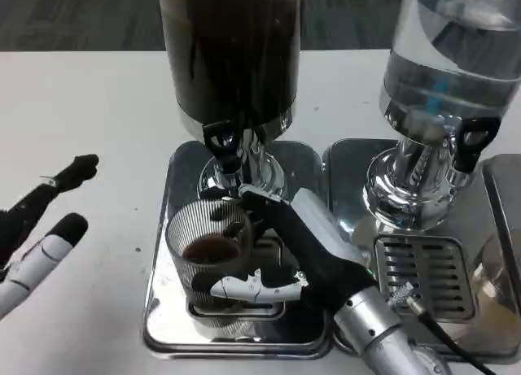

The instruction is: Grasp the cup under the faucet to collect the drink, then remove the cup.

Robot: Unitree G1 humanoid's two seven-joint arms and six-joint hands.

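Observation:
A ribbed clear cup (207, 249) with a little dark drink at its bottom stands on the drip tray (163, 326) under the black faucet (223, 145) of the dark drink dispenser (230, 50). My right hand (293, 253) wraps around the cup from the right, with fingers across its front and behind its rim. At the picture's left edge my left hand (41, 228) hovers over the table with its fingers spread and nothing in it.
A second dispenser (456, 58) with clear liquid stands at the right on its own metal base with a slotted grille (427, 277). A clear glass (501, 269) sits at the far right edge. White table (89, 106) lies to the left.

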